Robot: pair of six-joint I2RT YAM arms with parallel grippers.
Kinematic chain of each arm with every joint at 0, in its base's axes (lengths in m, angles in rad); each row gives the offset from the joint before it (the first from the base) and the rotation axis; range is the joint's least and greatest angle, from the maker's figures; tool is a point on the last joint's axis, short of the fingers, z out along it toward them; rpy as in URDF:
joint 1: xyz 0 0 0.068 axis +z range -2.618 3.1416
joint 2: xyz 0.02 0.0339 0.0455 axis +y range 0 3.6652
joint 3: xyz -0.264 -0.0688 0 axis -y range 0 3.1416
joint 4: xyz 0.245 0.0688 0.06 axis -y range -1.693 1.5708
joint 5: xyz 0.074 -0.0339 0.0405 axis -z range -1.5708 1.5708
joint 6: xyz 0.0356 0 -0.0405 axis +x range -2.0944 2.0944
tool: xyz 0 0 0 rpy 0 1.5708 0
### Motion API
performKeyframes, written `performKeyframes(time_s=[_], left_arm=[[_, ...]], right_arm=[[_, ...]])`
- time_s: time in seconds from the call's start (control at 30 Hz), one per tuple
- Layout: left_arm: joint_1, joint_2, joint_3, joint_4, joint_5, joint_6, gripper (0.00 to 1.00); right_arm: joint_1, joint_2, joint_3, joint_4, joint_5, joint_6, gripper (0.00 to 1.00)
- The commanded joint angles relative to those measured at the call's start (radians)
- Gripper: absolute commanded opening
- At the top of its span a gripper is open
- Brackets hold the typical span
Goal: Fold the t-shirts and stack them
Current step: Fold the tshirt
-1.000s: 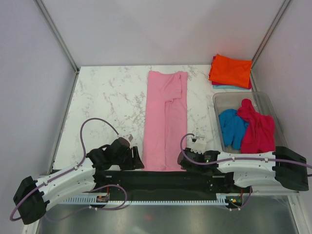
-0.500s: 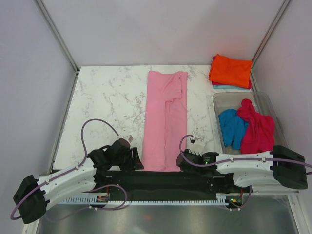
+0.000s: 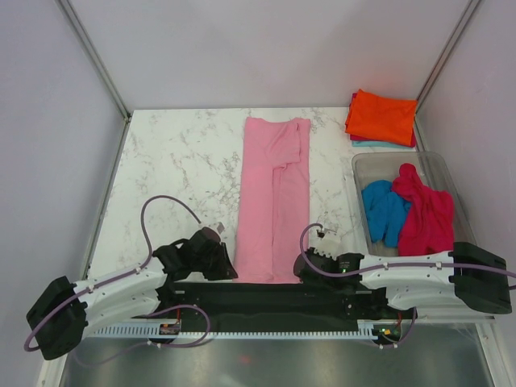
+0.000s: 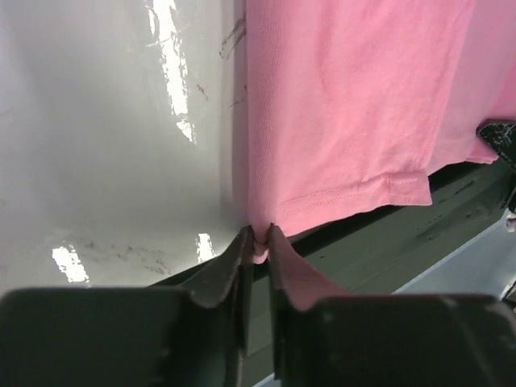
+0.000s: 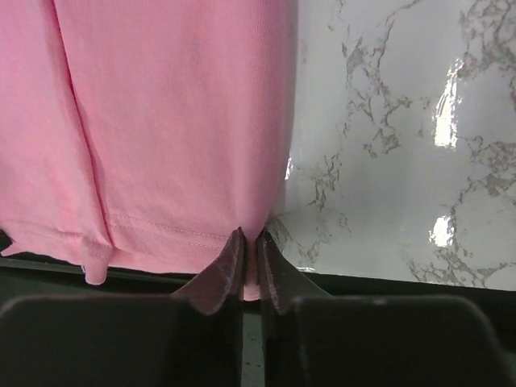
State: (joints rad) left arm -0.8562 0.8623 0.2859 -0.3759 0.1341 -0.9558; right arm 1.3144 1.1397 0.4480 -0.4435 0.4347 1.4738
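A light pink t-shirt [image 3: 273, 197] lies folded into a long strip down the middle of the marble table, hem at the near edge. My left gripper [image 3: 231, 272] is shut on the hem's left corner; pink cloth [image 4: 339, 105] shows pinched between its tips [image 4: 258, 235]. At the hem's right corner my right gripper [image 3: 300, 270] is shut too, with the pink cloth [image 5: 161, 121] nipped between its tips [image 5: 249, 238]. An orange t-shirt [image 3: 382, 117] lies folded on top of a pale blue one at the back right. A bright blue t-shirt [image 3: 384, 211] and a crimson-pink one [image 3: 425, 214] are bundled in a bin.
A clear plastic bin [image 3: 367, 160] stands at the right edge of the table. A black rail [image 3: 266, 298] runs along the near edge under both arms. Metal frame posts [image 3: 93, 56] rise at the back corners.
Both grippers have closed on the near hem corners of the pink t-shirt. The left arm has shifted slightly; the shirt lies as before.
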Motion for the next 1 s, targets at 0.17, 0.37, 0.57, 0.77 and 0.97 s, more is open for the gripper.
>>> performKeyframes(time_s=[0.17,0.37,0.57,0.77,0.97], left_arm=[[-0.023,0.024,0.071,-0.001,0.007,0.029,0.02],[-0.017,0.058,0.294,-0.142,-0.059,0.112,0.02],[0.049,0.197,0.470,-0.190,-0.050,0.215,0.02],[0.227,0.363,0.633,-0.187,0.039,0.336,0.02],[0.341,0.575,0.847,-0.193,0.101,0.459,0.02]], right_arm=[[0.009,-0.006,0.016,-0.101,0.012,-0.007,0.00],[-0.108,-0.015,0.222,-0.250,0.096,-0.139,0.00],[-0.314,0.052,0.398,-0.251,0.085,-0.381,0.00],[-0.490,0.184,0.595,-0.241,0.070,-0.585,0.00],[-0.635,0.342,0.751,-0.192,0.023,-0.719,0.00]])
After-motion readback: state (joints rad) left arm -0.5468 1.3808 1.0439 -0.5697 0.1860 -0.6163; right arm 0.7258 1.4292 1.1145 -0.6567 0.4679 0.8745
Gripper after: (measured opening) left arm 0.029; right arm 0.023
